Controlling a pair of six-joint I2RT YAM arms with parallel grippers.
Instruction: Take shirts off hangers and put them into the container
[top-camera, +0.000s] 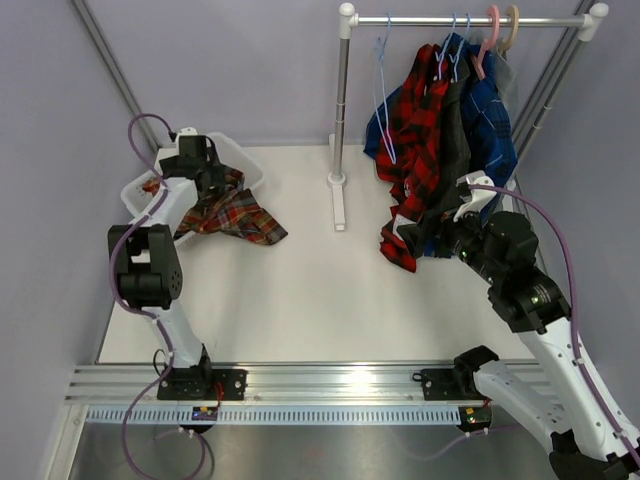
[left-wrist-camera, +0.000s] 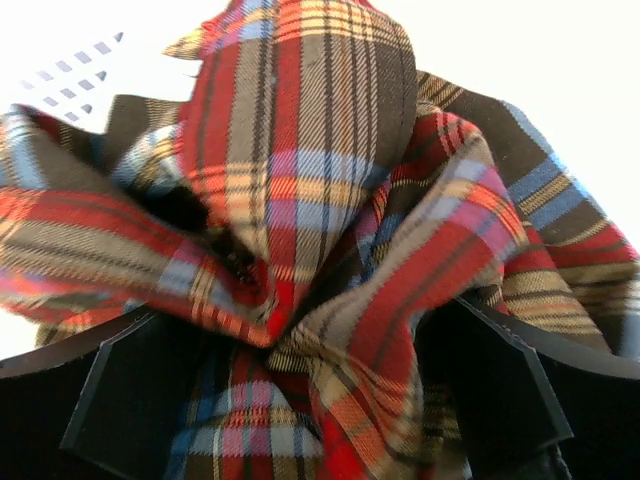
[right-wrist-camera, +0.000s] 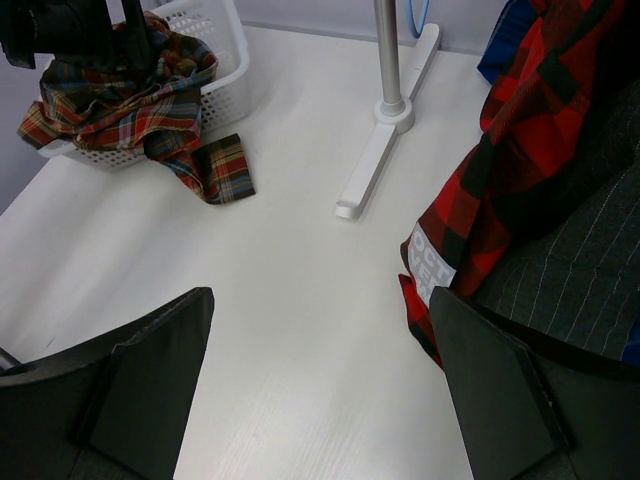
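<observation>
Soft crumpled plaid shirt (top-camera: 235, 215) draped over slotted white plastic basket (top-camera: 240, 152).

- My top view looks down from above the near edge over the whole bench (top-camera: 330, 290).
- My left wrist view sits right against the plaid shirt (left-wrist-camera: 330, 200).
- My right wrist view looks left across the bench to the basket (right-wrist-camera: 225, 65), which the top view also shows.

Brown-orange plaid shirt (top-camera: 232, 213), white basket (right-wrist-camera: 222, 75), seemingly blue-plaid shirt (top-camera: 492, 115)
</observation>
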